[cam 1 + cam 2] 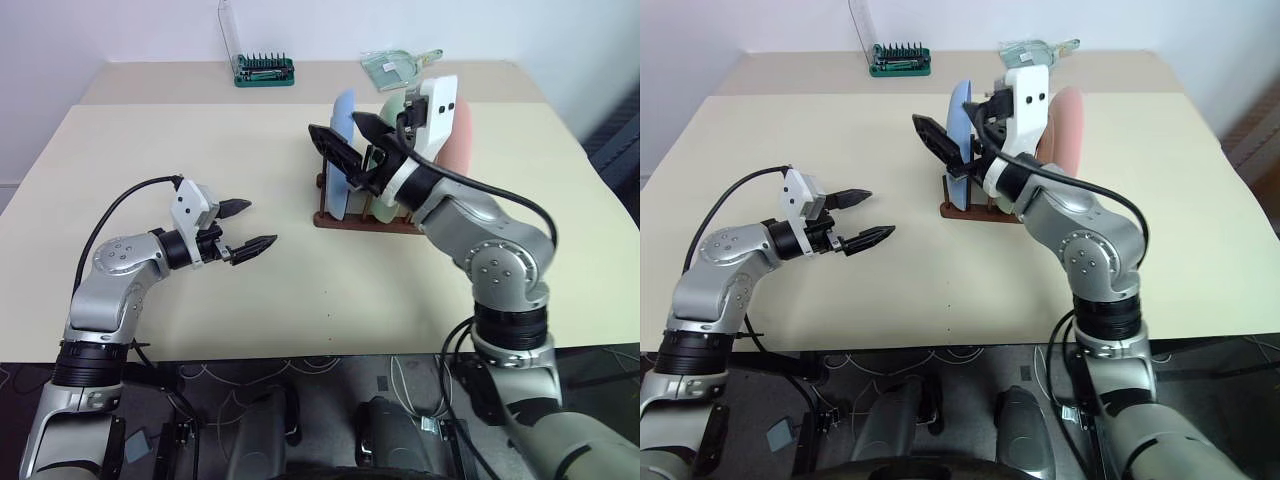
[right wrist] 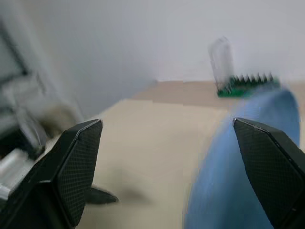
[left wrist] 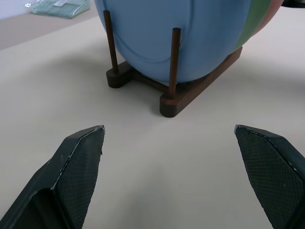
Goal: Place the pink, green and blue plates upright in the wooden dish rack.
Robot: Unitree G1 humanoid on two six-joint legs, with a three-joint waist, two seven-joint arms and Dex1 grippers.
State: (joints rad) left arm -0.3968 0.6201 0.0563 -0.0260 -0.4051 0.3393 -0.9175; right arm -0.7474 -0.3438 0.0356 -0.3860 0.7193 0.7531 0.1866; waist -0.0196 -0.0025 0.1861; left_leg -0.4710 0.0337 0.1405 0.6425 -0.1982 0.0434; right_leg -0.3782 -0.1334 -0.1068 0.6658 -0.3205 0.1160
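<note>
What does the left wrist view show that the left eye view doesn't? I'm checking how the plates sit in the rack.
Left wrist view: the rack's pegs close up, with the blue plate standing upright behind them between the base rails.
Left eye view: the open right gripper by the plates, the open left gripper apart over the table, and the green tool set at the far edge.
Both: the blue, green plate and pink plate upright in the wooden dish rack.
</note>
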